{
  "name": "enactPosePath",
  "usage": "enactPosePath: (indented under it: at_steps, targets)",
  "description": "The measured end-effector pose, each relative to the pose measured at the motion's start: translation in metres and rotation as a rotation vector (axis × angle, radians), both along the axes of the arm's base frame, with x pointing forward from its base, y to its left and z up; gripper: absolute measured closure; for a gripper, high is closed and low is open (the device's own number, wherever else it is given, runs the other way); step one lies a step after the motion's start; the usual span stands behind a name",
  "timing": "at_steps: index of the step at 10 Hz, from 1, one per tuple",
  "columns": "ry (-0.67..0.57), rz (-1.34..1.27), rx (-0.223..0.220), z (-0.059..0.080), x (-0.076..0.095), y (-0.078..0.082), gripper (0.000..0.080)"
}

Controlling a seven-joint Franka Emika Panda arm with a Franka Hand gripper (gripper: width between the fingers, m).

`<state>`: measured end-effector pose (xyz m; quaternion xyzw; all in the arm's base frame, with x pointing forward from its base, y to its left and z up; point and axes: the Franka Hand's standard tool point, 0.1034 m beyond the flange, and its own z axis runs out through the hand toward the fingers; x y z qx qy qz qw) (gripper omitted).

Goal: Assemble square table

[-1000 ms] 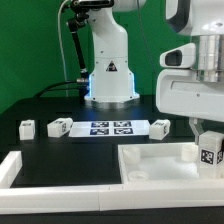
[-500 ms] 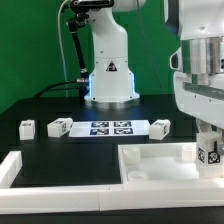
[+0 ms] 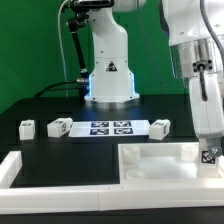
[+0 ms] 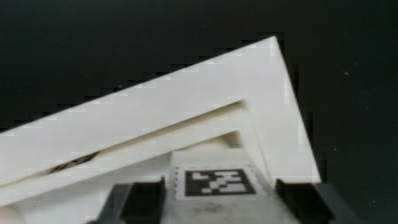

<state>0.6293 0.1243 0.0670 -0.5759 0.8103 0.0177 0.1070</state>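
Note:
The square table's top is a large white panel (image 3: 158, 166) with a raised rim, lying at the front on the exterior view's right. Its corner (image 4: 228, 105) fills the wrist view. My gripper (image 3: 209, 150) is shut on a small white leg block (image 3: 211, 156) with a black-white tag, held upright at the panel's right corner. In the wrist view that leg block (image 4: 217, 184) sits between my two dark fingers (image 4: 128, 200). Whether it touches the panel I cannot tell. Three more leg blocks (image 3: 27, 127), (image 3: 60, 126), (image 3: 160, 126) lie in a row behind.
The marker board (image 3: 110, 127) lies flat between the loose leg blocks, in front of the robot's base (image 3: 110, 85). Long white border bars (image 3: 60, 174) run along the front and the exterior view's left. The tabletop is black.
My hand has turned and tilted over the panel's right corner. The held leg block has stayed nearly in place, sinking a little.

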Motion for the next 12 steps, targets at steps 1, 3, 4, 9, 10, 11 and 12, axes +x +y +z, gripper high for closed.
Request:
enactPosePath:
  at_steps: [1,3,4,9,10,11,12]
  targets:
    - [0.01,-0.069,0.008,0.0,0.0,-0.001,0.0508]
    - [0.02,-0.093,0.004,0.0,0.0,-0.005,0.0508]
    - [0.02,-0.09,0.004,-0.001,-0.001,-0.004,0.0414]
    - [-0.019,-0.05,0.03,0.042,-0.016,0.004,0.0155]
    - [-0.028,-0.045,0.035,0.049,-0.016,0.004,0.015]
    - [-0.024,-0.044,0.032,0.047,-0.017,0.004,0.015]
    - [-0.022,-0.044,0.032,0.045,-0.017,0.004,0.015]
